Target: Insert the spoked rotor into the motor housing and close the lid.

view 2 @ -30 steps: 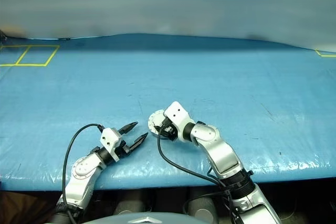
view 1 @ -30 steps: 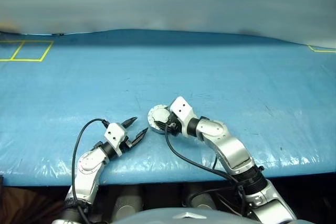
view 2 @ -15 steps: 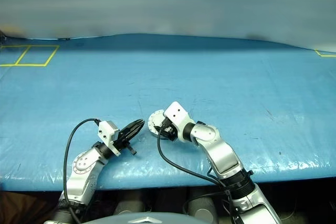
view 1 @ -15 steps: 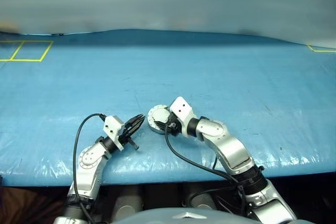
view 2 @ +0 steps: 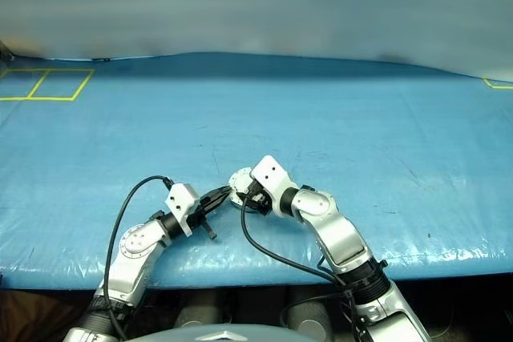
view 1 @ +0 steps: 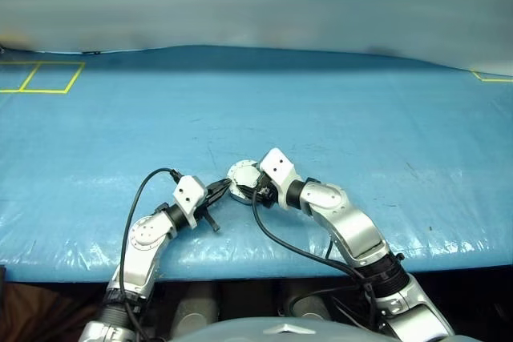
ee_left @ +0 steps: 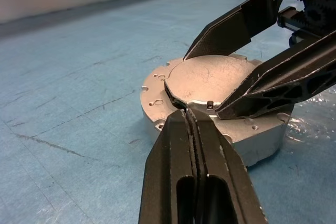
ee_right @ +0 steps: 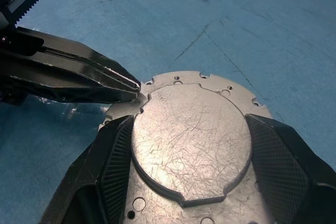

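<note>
The motor housing (view 1: 239, 174) is a round silver body on the blue table, near the front edge. A scratched, raised round silver plate (ee_right: 189, 140) covers its top, so the windings are hidden; I cannot tell whether this plate is the lid. The spoked rotor is out of view. My right gripper (ee_right: 190, 120) straddles the raised plate, with one finger (ee_left: 236, 24) against each side. My left gripper (ee_left: 187, 113) is shut with nothing between its fingers. Its tips touch the plate's edge at a small notch on the housing's left side (view 2: 227, 191).
Blue plastic sheeting (view 1: 337, 118) covers the table, whose front edge (view 1: 264, 260) runs just below both arms. Yellow tape squares (view 1: 40, 78) mark the far left corner, and a yellow tape corner (view 1: 490, 76) the far right. A black cable (view 1: 143, 190) loops from my left wrist.
My left gripper has shut and moved right, from apart from the housing to touching its edge. The right gripper and the housing have stayed still.
</note>
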`<state>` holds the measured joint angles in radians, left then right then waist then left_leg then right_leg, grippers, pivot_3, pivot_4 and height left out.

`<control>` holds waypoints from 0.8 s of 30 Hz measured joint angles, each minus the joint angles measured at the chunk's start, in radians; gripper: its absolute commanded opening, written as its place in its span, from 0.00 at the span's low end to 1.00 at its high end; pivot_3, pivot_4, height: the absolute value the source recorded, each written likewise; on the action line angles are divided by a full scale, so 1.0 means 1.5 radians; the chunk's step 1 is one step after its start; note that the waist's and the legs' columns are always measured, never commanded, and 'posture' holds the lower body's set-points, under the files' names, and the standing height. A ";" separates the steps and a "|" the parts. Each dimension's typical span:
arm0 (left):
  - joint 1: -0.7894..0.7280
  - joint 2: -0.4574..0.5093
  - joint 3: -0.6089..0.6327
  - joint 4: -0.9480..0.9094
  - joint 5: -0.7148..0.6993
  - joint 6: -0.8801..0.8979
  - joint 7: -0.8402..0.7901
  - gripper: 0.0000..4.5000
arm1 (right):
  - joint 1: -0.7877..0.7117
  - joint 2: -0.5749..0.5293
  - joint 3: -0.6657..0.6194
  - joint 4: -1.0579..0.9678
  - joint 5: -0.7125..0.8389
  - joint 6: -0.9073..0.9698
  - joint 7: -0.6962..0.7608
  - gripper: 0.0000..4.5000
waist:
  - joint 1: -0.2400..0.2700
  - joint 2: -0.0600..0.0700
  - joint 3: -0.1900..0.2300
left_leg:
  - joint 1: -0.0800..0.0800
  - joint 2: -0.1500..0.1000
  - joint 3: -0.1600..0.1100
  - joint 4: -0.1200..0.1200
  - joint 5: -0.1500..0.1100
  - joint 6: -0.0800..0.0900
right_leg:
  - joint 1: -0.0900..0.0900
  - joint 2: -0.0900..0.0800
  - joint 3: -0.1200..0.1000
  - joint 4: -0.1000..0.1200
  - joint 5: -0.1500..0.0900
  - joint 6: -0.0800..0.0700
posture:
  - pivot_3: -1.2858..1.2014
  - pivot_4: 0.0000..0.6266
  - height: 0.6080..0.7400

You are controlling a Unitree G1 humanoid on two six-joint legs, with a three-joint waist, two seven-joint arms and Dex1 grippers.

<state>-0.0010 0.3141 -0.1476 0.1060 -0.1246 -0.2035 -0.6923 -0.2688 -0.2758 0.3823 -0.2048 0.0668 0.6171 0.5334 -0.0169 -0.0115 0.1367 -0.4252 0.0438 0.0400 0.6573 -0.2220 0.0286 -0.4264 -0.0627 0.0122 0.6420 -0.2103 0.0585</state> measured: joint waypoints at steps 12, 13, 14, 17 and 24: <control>0.006 0.004 -0.010 -0.007 0.006 0.000 0.011 0.00 | 0.038 -0.001 -0.071 -0.085 0.056 0.056 -0.003 0.99 | 0.004 0.001 0.000 | -0.003 0.000 0.000 -0.001 0.000 0.000 | -0.002 -0.001 -0.001 -0.002 0.000 0.000 | 0.52 0.24 1.00; 0.007 0.004 -0.011 -0.007 0.006 0.000 0.011 0.00 | 0.039 0.002 -0.085 -0.102 0.072 0.073 -0.004 0.99 | 0.005 0.001 0.000 | -0.003 0.000 0.000 -0.001 0.000 0.000 | -0.002 -0.001 -0.001 -0.002 0.000 0.000 | 0.52 0.24 1.00; 0.009 0.004 -0.011 -0.005 0.008 0.000 0.011 0.00 | 0.039 0.008 -0.103 -0.118 0.091 0.091 -0.006 0.99 | 0.005 0.001 0.000 | -0.003 0.000 0.000 -0.001 0.000 0.000 | -0.002 -0.001 -0.002 -0.003 0.000 0.000 | 0.52 0.24 1.00; 0.011 0.003 -0.013 -0.003 0.012 -0.002 0.014 0.00 | 0.040 0.028 -0.153 -0.147 0.147 0.142 -0.012 0.99 | 0.006 0.001 0.000 | -0.004 0.000 -0.001 -0.002 0.000 0.000 | -0.001 -0.001 -0.003 -0.004 0.001 -0.002 | 0.52 0.24 1.00; 0.011 0.002 -0.014 0.002 0.016 -0.015 0.014 0.00 | 0.043 0.069 -0.307 -0.125 0.262 0.263 -0.057 0.99 | 0.006 0.001 0.000 | -0.004 -0.001 -0.001 -0.004 0.000 0.000 | -0.001 -0.001 -0.002 -0.008 0.002 -0.003 | 0.52 0.24 1.00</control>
<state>0.0154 0.3178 -0.1681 0.1094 -0.1001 -0.2266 -0.6708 -0.2037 -0.1726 -0.0786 -0.3922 0.4595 1.0119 0.4473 -0.0076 -0.0102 0.1364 -0.4308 0.0428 0.0384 0.6512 -0.2224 0.0286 -0.4275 -0.0640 0.0085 0.6305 -0.2070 0.0547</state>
